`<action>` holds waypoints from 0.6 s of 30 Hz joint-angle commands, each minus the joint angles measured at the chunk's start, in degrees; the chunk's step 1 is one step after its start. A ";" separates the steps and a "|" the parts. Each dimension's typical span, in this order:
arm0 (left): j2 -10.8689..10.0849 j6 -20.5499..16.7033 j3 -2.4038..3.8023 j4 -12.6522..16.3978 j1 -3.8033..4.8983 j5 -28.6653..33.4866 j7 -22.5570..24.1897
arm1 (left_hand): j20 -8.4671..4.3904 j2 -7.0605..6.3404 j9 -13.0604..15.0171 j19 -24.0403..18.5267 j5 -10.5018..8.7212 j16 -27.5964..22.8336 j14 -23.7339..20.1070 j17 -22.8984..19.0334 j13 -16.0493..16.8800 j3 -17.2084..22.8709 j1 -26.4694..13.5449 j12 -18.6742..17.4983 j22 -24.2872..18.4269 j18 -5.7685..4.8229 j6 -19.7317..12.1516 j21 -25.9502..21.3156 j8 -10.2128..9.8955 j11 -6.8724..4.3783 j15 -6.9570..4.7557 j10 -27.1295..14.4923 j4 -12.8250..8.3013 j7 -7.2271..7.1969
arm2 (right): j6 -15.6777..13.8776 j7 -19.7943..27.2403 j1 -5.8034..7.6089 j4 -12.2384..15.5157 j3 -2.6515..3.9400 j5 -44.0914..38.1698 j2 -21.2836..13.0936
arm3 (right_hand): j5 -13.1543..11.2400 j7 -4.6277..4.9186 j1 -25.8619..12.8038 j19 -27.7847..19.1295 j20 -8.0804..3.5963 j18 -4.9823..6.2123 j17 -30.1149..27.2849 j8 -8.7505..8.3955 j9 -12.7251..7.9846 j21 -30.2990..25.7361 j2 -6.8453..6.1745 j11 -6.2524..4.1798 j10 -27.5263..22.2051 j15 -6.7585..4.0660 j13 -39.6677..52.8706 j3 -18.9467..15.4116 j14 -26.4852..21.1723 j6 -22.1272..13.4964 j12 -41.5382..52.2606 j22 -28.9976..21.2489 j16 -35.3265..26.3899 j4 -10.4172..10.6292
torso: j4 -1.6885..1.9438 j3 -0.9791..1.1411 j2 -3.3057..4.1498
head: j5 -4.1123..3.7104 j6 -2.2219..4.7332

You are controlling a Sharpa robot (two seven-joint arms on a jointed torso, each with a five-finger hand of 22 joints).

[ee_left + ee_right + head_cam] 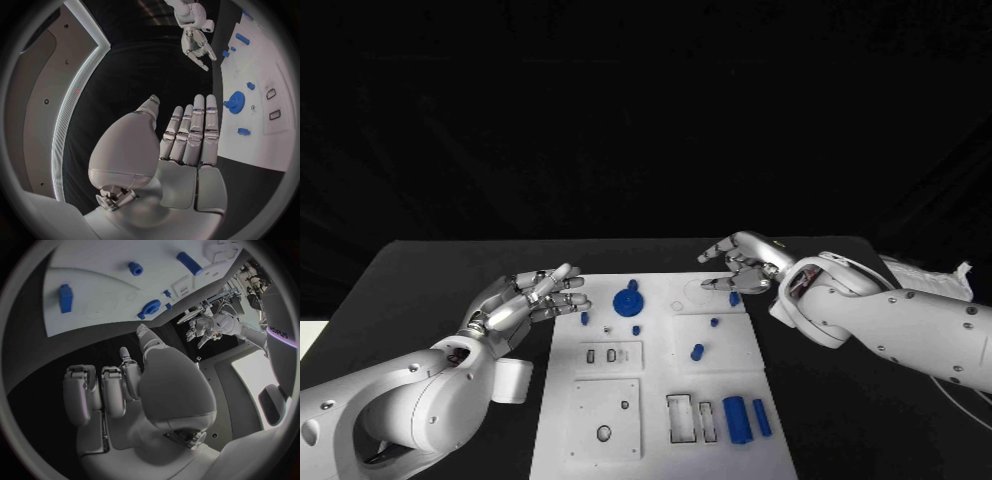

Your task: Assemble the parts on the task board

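The white board [661,380] lies in the middle of the black table [444,270], its long side running away from the robot. The right hand [740,268] hovers over the far right corner of the board, and a small blue peg [734,298] sits just below its bent fingers, on the near side of them. So the peg lies toward the robot from this hand, close by, and the right hand is clearly the nearer one to it. I cannot tell if the fingers already touch the peg (the head view is too small there); in the right wrist view the fingers are curled in and I see nothing between them.

The left hand [534,298] waits at the left edge of the board with its fingers straight, side by side, holding nothing. A small blue peg [627,300] is the nearest part to it, just beside its fingertips.

Other parts are around: a small peg [714,322] and an oval piece [697,351] in the middle of the board, and two long blue bars [746,417] at the near right, lying along the board's long side next to empty slots. Nothing stands between the right hand and its peg; in my judgement a short move back and down is enough.
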 commanded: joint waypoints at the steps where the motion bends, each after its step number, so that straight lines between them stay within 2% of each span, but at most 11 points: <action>1: 0.41 1.69 0.01 -0.40 -0.03 0.03 0.26 | 0.27 0.60 -0.06 -0.03 -0.30 -0.22 -0.46 0.06 -0.05 -0.04 -0.09 -0.17 -0.06 0.67 -0.14 -0.29 -0.27 0.32 0.13 -0.03 -0.24 0.41 | 4.81 5.12 -0.23 -0.86 -0.01 6.45 -1.85 | -0.33 0.01 0.70 2.25 0.36 -0.32 8.74 -0.16 -0.05 -0.26 -0.11 0.12 -0.05 0.29 5.33 -0.03 4.68 -0.36 0.22 6.61 0.13 -0.56 | -0.72 0.62 -0.20 | 0.04 0.19; 3: 0.59 1.77 0.00 -0.65 -0.08 0.04 0.26 | 0.28 0.61 -0.06 -0.02 -0.30 -0.23 -0.46 0.06 -0.05 -0.03 -0.08 -0.17 -0.07 0.67 -0.14 -0.30 -0.26 0.31 0.13 -0.02 -0.25 0.40 | 5.26 5.26 -0.29 -1.46 -0.01 6.70 -2.84 | -0.33 0.02 0.76 2.29 0.36 -0.33 8.80 -0.16 -0.05 -0.23 -0.13 0.13 0.00 0.29 5.41 -0.06 4.69 -0.39 0.33 6.68 0.15 -0.64 | -0.83 0.80 -0.28 | 0.12 0.19; 7: 0.94 1.91 -0.02 -1.11 -0.19 0.04 0.25 | 0.28 0.63 -0.06 -0.02 -0.30 -0.23 -0.45 0.07 -0.04 -0.02 -0.07 -0.17 -0.07 0.67 -0.13 -0.31 -0.26 0.31 0.13 -0.01 -0.27 0.40 | 6.13 5.32 -0.48 -2.95 -0.04 6.86 -4.08 | -0.30 0.05 0.89 2.32 0.37 -0.35 9.01 -0.18 -0.06 -0.20 -0.18 0.15 0.10 0.31 5.56 -0.11 4.73 -0.51 0.54 6.75 0.23 -0.81 | -1.04 1.01 -0.37 | 0.07 0.28; 9: 1.08 1.95 -0.02 -1.29 -0.24 0.04 0.25 | 0.28 0.63 -0.06 -0.02 -0.30 -0.23 -0.45 0.07 -0.04 -0.02 -0.07 -0.17 -0.07 0.67 -0.13 -0.31 -0.26 0.31 0.13 -0.01 -0.27 0.40 | 6.47 5.29 -0.68 -3.54 -0.05 6.79 -4.29 | -0.30 0.05 0.89 2.32 0.37 -0.35 9.01 -0.18 -0.06 -0.20 -0.18 0.15 0.10 0.31 5.56 -0.11 4.73 -0.51 0.54 6.75 0.23 -0.81 | -1.11 1.17 -0.37 | 0.07 0.27; 10: 1.10 1.96 -0.02 -1.30 -0.24 0.04 0.25 | 0.28 0.63 -0.06 -0.02 -0.30 -0.23 -0.45 0.07 -0.04 -0.02 -0.07 -0.17 -0.07 0.67 -0.13 -0.31 -0.26 0.31 0.13 -0.01 -0.27 0.40 | 6.50 5.28 -0.71 -3.60 -0.05 6.78 -4.30 | -0.30 0.05 0.89 2.32 0.37 -0.35 9.01 -0.18 -0.06 -0.20 -0.18 0.15 0.10 0.31 5.56 -0.11 4.73 -0.51 0.54 6.75 0.23 -0.81 | -1.11 1.17 -0.37 | 0.07 0.27; 11: 1.18 1.98 -0.03 -1.40 -0.27 0.04 0.25 | 0.28 0.63 -0.06 -0.02 -0.30 -0.23 -0.45 0.07 -0.04 -0.02 -0.07 -0.17 -0.07 0.67 -0.13 -0.31 -0.26 0.31 0.13 -0.01 -0.27 0.40 | 6.73 5.26 -0.93 -3.92 -0.05 6.71 -4.35 | -0.29 0.06 0.91 2.34 0.37 -0.36 9.06 -0.19 -0.07 -0.18 -0.19 0.16 0.13 0.31 5.59 -0.12 4.75 -0.55 0.58 6.80 0.25 -0.84 | -1.12 1.29 -0.36 | 0.12 0.22; 18: 1.41 2.07 -0.06 -1.74 -0.39 0.04 0.23 | 0.28 0.67 -0.06 -0.02 -0.29 -0.25 -0.44 0.08 -0.04 0.00 -0.04 -0.17 -0.08 0.67 -0.13 -0.32 -0.25 0.31 0.13 0.00 -0.31 0.39 | 7.40 5.24 -2.50 -5.32 -0.06 6.05 -3.92 | -0.27 0.07 0.92 2.39 0.38 -0.38 9.21 -0.19 -0.07 -0.14 -0.17 0.17 0.22 0.32 5.72 -0.13 4.78 -0.58 0.76 6.90 0.31 -0.87 | -0.99 1.61 -0.32 | 0.23 -0.02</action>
